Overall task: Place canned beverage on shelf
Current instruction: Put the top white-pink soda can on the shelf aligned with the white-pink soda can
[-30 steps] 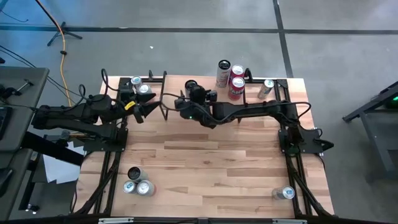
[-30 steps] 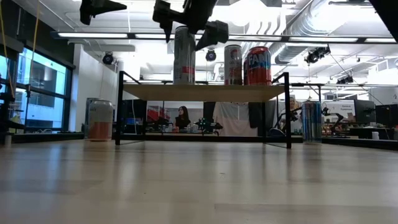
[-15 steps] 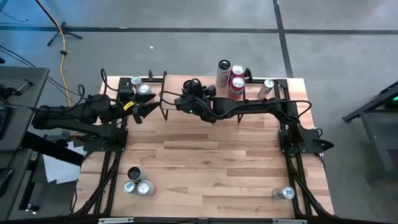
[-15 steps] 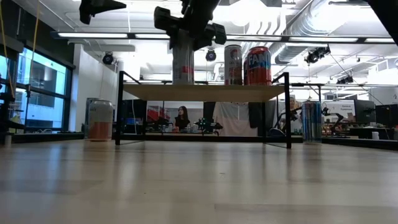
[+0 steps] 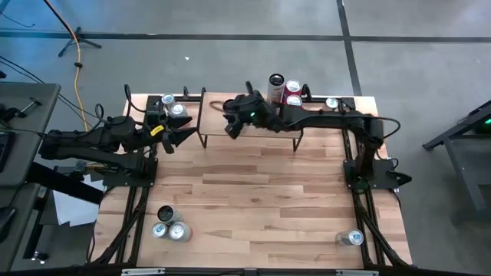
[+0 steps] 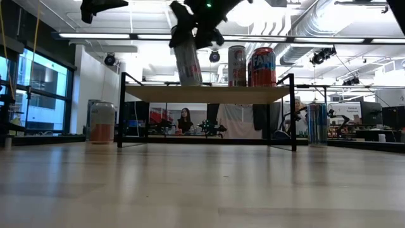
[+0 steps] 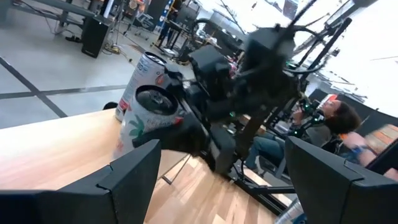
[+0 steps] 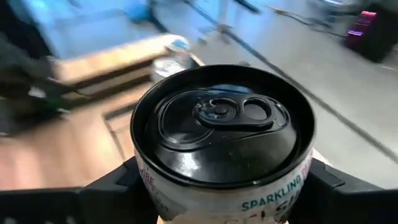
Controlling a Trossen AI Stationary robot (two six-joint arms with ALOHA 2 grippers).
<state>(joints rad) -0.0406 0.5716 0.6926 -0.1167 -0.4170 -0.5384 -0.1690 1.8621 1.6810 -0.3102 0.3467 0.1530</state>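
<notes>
A white can with a black top (image 8: 222, 124) stands tilted on the shelf (image 6: 209, 94), a light plank on black legs at the table's far edge. My right gripper (image 6: 190, 35) is shut on it from above. In the high view my right gripper (image 5: 232, 123) covers it. A white can (image 6: 236, 65) and a red can (image 6: 262, 66) stand upright on the shelf to its right. My left gripper (image 5: 173, 136) waits open near the table's far left, holding nothing. My right gripper pinches the can's side wall just below the top rim (image 8: 149, 180), one finger (image 8: 115, 183) on each side. The fingers come slanting down from above. The can leans, its bottom (image 6: 196, 82) at the shelf top; whether it touches the plank I cannot tell.
Loose cans stand on the table at the far left (image 5: 173, 106), far right (image 5: 331, 103), near left (image 5: 167, 224) and near right (image 5: 351, 238). The middle of the tabletop (image 5: 253, 199) is bare wood. A person (image 6: 186, 119) sits in the room beyond.
My right gripper stood open around the upright can and has shut on it. It then turned almost in place, and the can has tipped from upright to a lean.
</notes>
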